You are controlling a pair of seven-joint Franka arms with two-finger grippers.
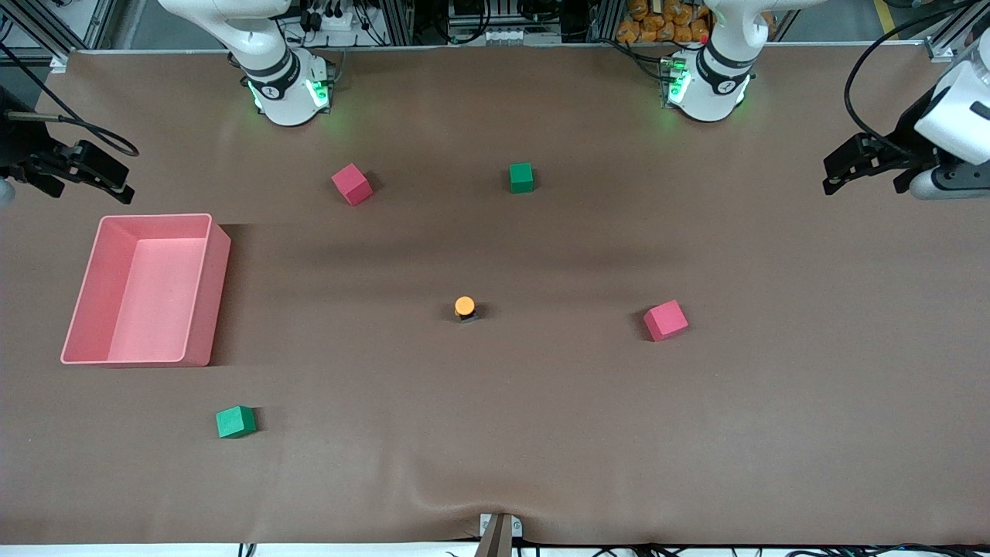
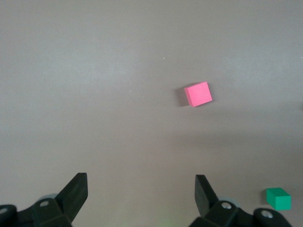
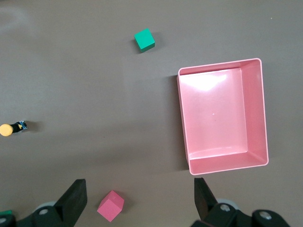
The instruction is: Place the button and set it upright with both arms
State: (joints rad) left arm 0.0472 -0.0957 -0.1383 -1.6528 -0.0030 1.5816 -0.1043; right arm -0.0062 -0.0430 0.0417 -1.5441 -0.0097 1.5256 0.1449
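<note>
The button [image 1: 464, 307] sits near the middle of the brown table, its round orange cap facing up over a small black body. In the right wrist view the button [image 3: 12, 128] shows at the picture's edge. My right gripper [image 1: 116, 184] hangs open over the right arm's end of the table, above a spot by the pink bin, with nothing between its fingers [image 3: 75, 194]. My left gripper [image 1: 839, 174] hangs open over the left arm's end of the table, also empty, with bare table between its fingers [image 2: 78, 187]. Both are far from the button.
A pink bin [image 1: 209, 302] lies toward the right arm's end. Two pink cubes [image 1: 352, 183] [image 1: 665, 319] and two green cubes [image 1: 521, 177] [image 1: 236, 422] are scattered around the button, none touching it. The mat wrinkles at the front edge [image 1: 433, 503].
</note>
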